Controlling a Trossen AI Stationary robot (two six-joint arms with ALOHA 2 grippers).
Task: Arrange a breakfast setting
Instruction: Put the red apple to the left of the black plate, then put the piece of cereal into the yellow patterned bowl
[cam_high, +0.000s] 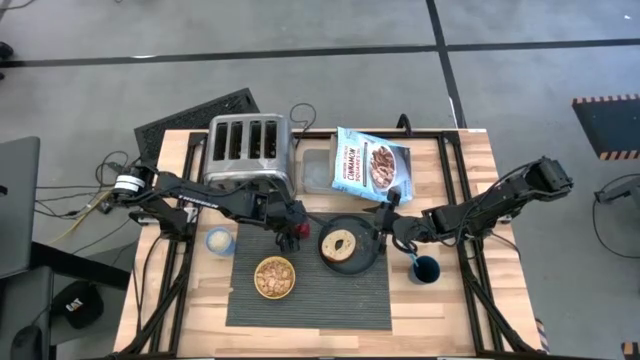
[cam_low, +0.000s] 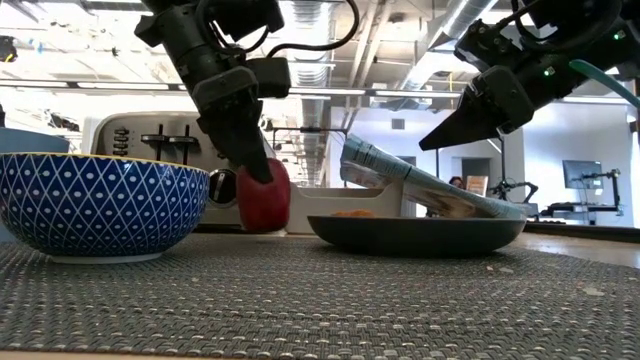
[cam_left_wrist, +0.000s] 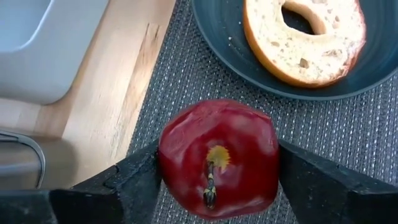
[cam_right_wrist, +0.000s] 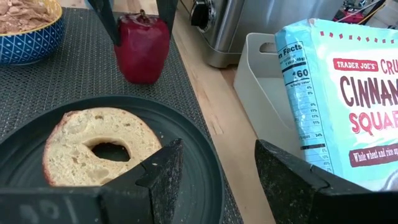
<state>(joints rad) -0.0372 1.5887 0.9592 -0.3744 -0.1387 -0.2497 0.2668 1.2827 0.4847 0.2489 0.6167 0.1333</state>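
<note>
Left tool (cam_left_wrist: 214, 180): squeezed on the red apple (cam_left_wrist: 217, 155) from both sides.
Apple: low over the placemat (cam_high: 330, 290), maybe touching it, beside the plate (cam_high: 365, 258).
Feel: hard, smooth, round; could slip.
Right tool (cam_right_wrist: 214, 177): part open, holding nothing, above the plate's edge.

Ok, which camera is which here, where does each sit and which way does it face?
High: above the table, looking straight down; both arms show, left gripper shut on the red apple.
Low: at placemat level, looking across into the room; both grippers hang in from above.
Left wrist: on the left arm, looking down on the red apple; its own fingers show.
Right wrist: on the right arm, over the plate; right gripper open.
Both wrist views share the bagel and apple.
</note>
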